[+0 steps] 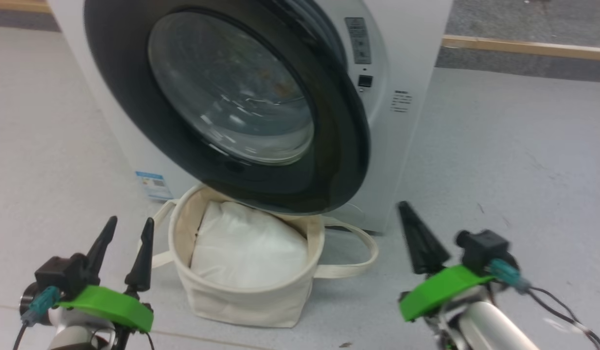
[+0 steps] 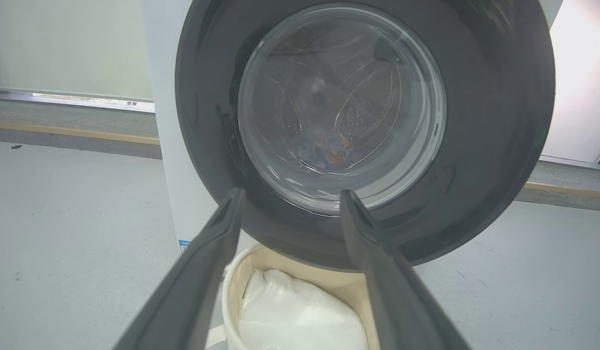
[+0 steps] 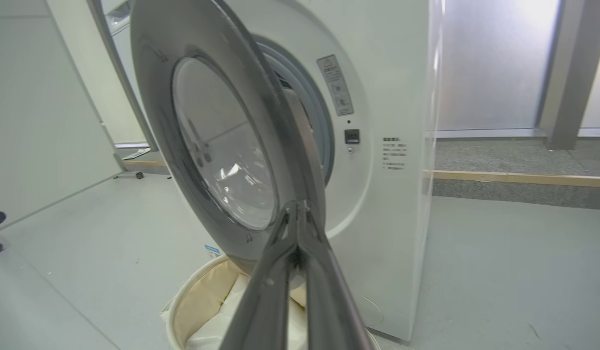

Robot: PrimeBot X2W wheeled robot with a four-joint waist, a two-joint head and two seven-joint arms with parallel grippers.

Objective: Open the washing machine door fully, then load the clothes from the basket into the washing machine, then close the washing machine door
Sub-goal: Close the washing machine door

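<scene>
While the 2 fingers of the left gripper [image 1: 131, 220] stand wide apart with nothing between them, at the lower left of the head view, the 2 fingers of the right gripper [image 1: 404, 209] are pressed together into 1 dark point at the lower right and hold nothing. In the left wrist view the spread fingers [image 2: 217, 243] frame the lower part of the washing machine door [image 2: 475, 121]. In the right wrist view the joined tips of the right gripper [image 3: 297, 209] lie in front of the lower edge of the door, and I cannot tell if they touch it. Between both grippers, at the lower centre of the head view, the basket [image 1: 246, 301] stands on the grey floor [image 1: 499, 160], just in front of the washing machine [image 1: 407, 58], with a white pad [image 1: 246, 248] inside. The door is partly open, standing away from the grey gasket [image 3: 324, 141], and its lower rim hangs over the back of the basket. In the door glass, at the centre of the left wrist view, a small patch, blue with orange, shows.
</scene>
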